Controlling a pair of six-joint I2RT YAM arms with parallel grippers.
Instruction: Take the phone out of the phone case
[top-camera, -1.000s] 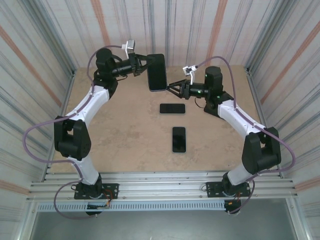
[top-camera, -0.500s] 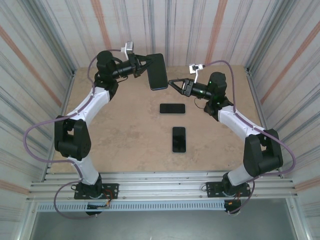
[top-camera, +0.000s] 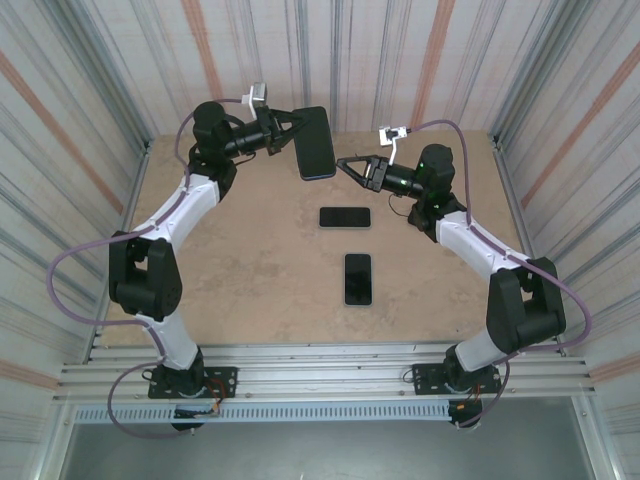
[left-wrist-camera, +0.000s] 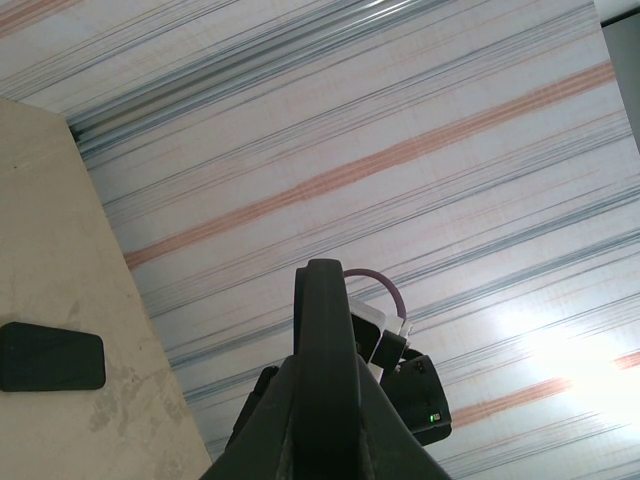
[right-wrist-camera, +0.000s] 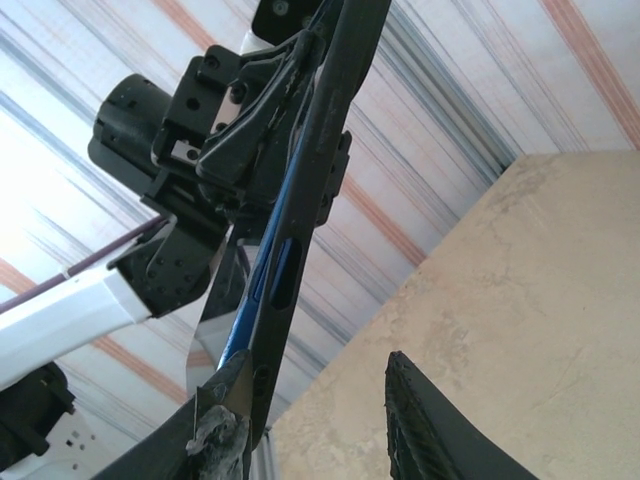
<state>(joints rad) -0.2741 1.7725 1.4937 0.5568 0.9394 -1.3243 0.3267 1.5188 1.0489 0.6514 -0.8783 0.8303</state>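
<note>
Left jaws (top-camera: 288, 131): clenched on the phone case (top-camera: 304, 152), held aloft over the far part of the counter (top-camera: 250, 250), well clear of it. The phone (top-camera: 316, 142) sits in the case, dark face toward the top cam. In the left wrist view the case is edge-on and hides my fingertips.

Right jaws (top-camera: 343, 164): released, fingers apart, nothing gripped, just beside the case's lower end. In the right wrist view the taped finger (right-wrist-camera: 218, 428) lies against or very near the case edge; contact can't be confirmed. The other finger (right-wrist-camera: 432, 432) stands clear and is cut off by the frame bottom. A blue strip runs along the case edge; what it is can't be made out.

On the counter: one dark handset (top-camera: 345, 217), another (top-camera: 358, 279) nearer my bases, the two apart.
</note>
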